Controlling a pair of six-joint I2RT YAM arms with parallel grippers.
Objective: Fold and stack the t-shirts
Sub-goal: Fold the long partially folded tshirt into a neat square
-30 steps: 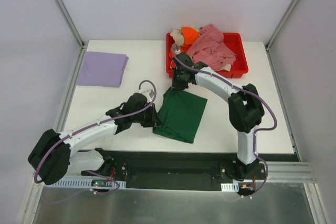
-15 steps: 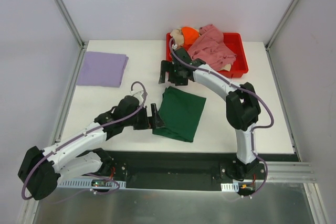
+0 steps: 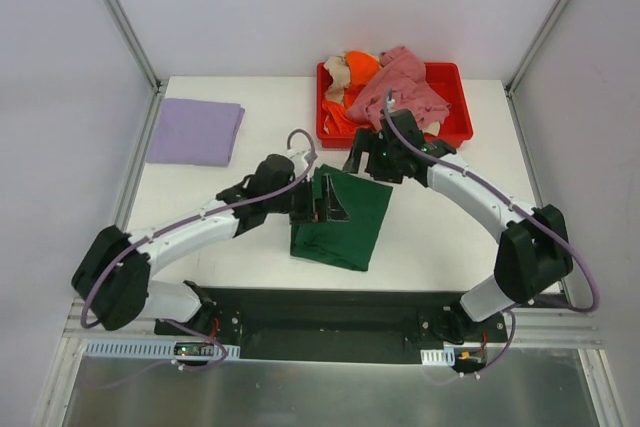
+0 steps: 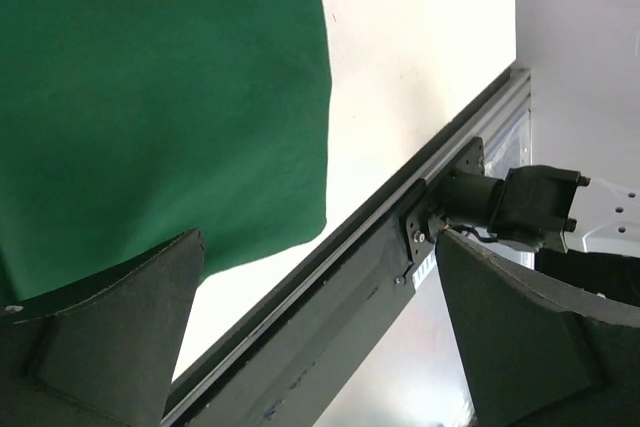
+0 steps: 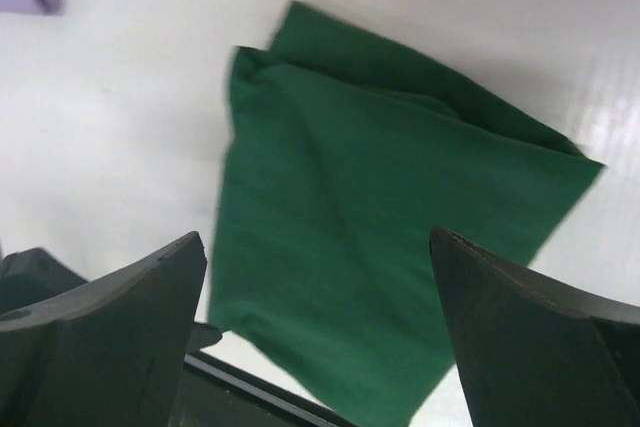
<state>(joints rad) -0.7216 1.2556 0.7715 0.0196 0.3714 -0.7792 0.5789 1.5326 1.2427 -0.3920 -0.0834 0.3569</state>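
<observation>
Firstly, dark green t-shirt [image 3: 350,222]: was seen folded into a rough rectangle, laid flat near the middle of the table toward its near edge, its layered edges showing at one corner in the right wrist view [image 5: 380,257].
Left gripper [image 3: 333,209]: was found over the left part of the dark green t-shirt, fingers spread wide apart with nothing between them; in its own view [image 4: 318,242] the green cloth [image 4: 160,97] was seen beyond the left finger, and contact with the cloth could not be told.
Right gripper [image 3: 368,161]: was found at the far edge of the dark green t-shirt, just in front of the red tray, fingers held wide apart and nothing gripped; in its own view [image 5: 315,239] the shirt was framed between them.
Lavender t-shirt [image 3: 195,131]: was seen folded flat at the far left of the table, well apart from both grippers.
Red tray [image 3: 455,133]: was placed at the far edge of the table, right of centre.
Pink t-shirt [image 3: 405,87]: was heaped unfolded in the tray, up against its far rim.
Orange t-shirt [image 3: 358,69]: was bunched in the tray's far left corner.
Beige t-shirt [image 3: 338,72]: was crumpled just beside the orange one.
Table [image 3: 450,212]: was seen as white.
</observation>
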